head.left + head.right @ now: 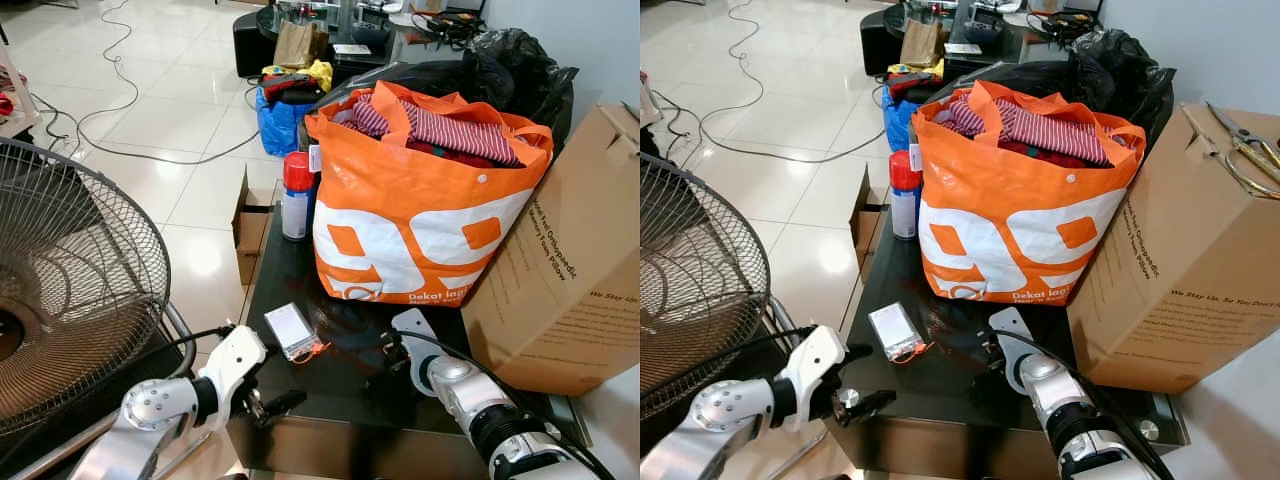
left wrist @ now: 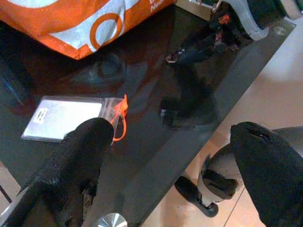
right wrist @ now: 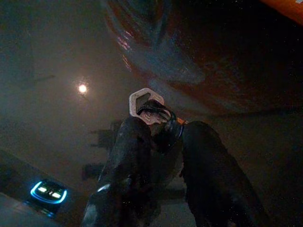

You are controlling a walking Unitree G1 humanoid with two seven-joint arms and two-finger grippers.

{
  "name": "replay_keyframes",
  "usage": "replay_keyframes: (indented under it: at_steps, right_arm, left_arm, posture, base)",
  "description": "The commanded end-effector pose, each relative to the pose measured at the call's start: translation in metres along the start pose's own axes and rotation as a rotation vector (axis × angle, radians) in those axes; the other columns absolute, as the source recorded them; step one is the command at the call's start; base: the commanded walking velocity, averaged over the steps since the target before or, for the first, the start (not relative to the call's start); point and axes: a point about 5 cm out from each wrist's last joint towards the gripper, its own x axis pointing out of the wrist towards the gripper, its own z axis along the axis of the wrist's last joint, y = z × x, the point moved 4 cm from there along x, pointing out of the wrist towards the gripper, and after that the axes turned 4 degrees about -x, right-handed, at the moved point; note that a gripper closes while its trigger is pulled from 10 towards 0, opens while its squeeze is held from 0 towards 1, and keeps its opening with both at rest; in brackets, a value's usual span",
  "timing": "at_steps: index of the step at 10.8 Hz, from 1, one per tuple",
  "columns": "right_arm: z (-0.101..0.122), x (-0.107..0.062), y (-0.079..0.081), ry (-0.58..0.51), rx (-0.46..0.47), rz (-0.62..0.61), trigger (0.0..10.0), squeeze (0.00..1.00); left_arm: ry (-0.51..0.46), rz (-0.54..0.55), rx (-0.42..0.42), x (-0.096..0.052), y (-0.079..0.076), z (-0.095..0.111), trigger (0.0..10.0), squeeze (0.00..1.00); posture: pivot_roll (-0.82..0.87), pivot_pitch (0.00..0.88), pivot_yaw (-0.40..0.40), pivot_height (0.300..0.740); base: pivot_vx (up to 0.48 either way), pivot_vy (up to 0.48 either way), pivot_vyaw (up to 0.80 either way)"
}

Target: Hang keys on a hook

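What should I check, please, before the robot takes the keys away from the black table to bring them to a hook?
1. Right gripper closed on the keys: ok, fingers pinch the metal ring.
2. Keys free of the table: ok, held above it.
3. Left gripper out of the way: ok, open, at the table's front edge.
4. Card holder apart from the keys: ok.
5. Orange bag clear of the right arm: ok, it stands behind.
6. Hook located: not ok.

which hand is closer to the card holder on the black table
Left. The left hand hangs just off the table edge below the card holder; the right hand sits farther along the tabletop.
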Motion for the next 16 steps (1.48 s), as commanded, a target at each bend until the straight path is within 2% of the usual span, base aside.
replay_keyframes:
  at_steps: [1,9,10,11,13,16]
  right_arm:
    - [0.006,0.0,-0.005,-0.017,0.018,-0.01,0.0,0.0]
    - [0.009,0.0,-0.007,-0.045,0.036,-0.006,0.0,0.0]
    - [0.019,-0.003,-0.007,-0.101,0.06,0.024,0.0,0.0]
    - [0.026,-0.008,-0.008,-0.148,0.128,0.062,0.0,0.0]
    - [0.038,-0.027,-0.012,-0.251,0.317,0.181,0.0,0.0]
    - [0.063,-0.066,-0.017,-0.428,0.605,0.356,0.0,0.0]
  left_arm:
    - [-0.012,-0.01,0.0,-0.002,-0.002,0.005,10.0,1.0]
    - [-0.034,0.019,0.011,-0.002,0.004,0.012,10.0,1.0]
    - [-0.06,0.036,0.007,-0.003,0.005,0.018,10.0,1.0]
    - [-0.078,0.041,-0.003,-0.004,0.004,0.022,10.0,1.0]
    - [-0.103,0.047,-0.021,-0.008,0.001,0.026,10.0,1.0]
    - [-0.149,0.052,-0.065,-0.01,-0.004,0.03,10.0,1.0]
  posture:
    - [0.02,0.0,-0.065,0.74]
    - [0.03,0.0,-0.057,0.74]
    - [0.03,0.0,-0.058,0.74]
    - [0.03,0.0,-0.06,0.74]
    - [0.03,0.0,-0.058,0.74]
    - [0.02,0.0,-0.05,0.74]
  base:
    - [0.0,0.0,0.0]
    - [0.0,0.0,0.0]
    - [0.0,0.0,0.0]
    - [0.0,0.0,0.0]
    - [0.0,0.0,0.0]
    - [0.0,0.0,0.0]
